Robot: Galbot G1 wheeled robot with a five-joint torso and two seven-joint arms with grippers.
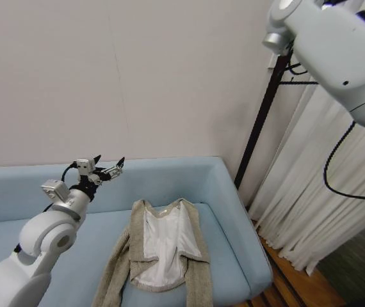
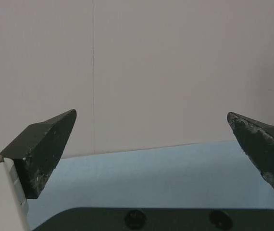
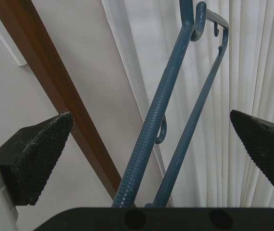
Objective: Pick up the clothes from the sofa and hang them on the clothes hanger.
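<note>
Left gripper (image 1: pixel 109 160), fingers apart, hovers over the sofa (image 1: pixel 170 178); the cardigan (image 1: pixel 163 246) lies to its right. Right gripper (image 3: pixel 151 115), fingers apart, faces a hanger (image 3: pixel 146 144) ahead.

The cardigan (image 1: pixel 163 249) lies on the sofa (image 1: pixel 227 211) (right half), with the rack (image 1: pixel 263 121) behind its right end.

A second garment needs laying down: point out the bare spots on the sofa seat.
Bare seat lies between the left arm and the cardigan, and a strip between cardigan and the sofa's right armrest. The cardigan crowds the middle. Open left gripper hovers near the backrest.
</note>
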